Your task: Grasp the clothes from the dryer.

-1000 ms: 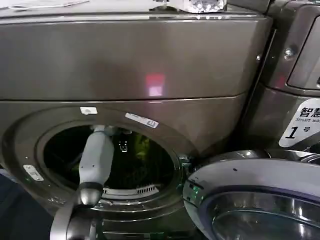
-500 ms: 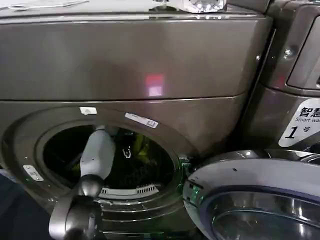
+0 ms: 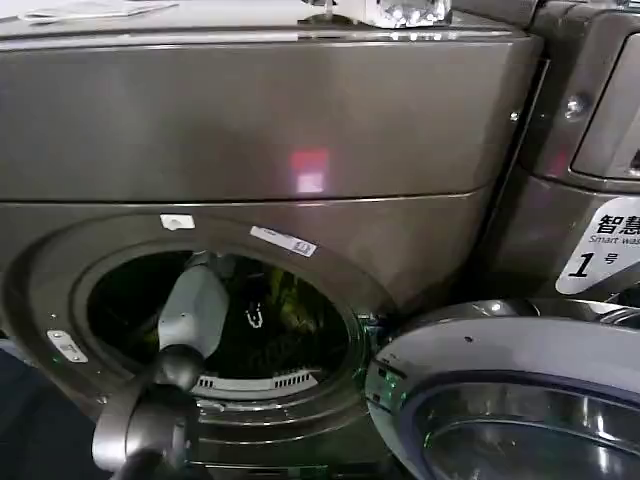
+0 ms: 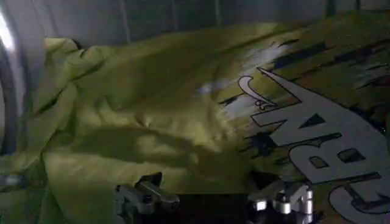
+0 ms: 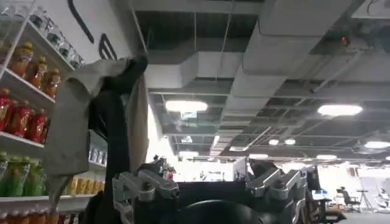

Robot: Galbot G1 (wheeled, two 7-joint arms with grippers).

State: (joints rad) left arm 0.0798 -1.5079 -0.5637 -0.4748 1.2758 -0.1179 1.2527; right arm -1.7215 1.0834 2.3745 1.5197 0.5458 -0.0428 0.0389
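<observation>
Yellow-green clothes [image 4: 152, 122] lie crumpled inside the dryer [image 3: 300, 130] drum, just ahead of the left gripper [image 4: 213, 198], whose jaws stand wide apart and empty. Soft, light fabric should bunch easily; the raised fold looks the best hold. Away from the drum, the right gripper [image 5: 210, 185] also hangs spread and empty.

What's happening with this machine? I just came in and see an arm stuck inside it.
The robot's left arm reaches through the round mouth of the dryer, whose door hangs open. Inside the drum, the left gripper sits open just in front of the yellow-green printed clothes, not yet closed on them. The right gripper is open too, raised away from the machine, with drink shelves beside it.
</observation>
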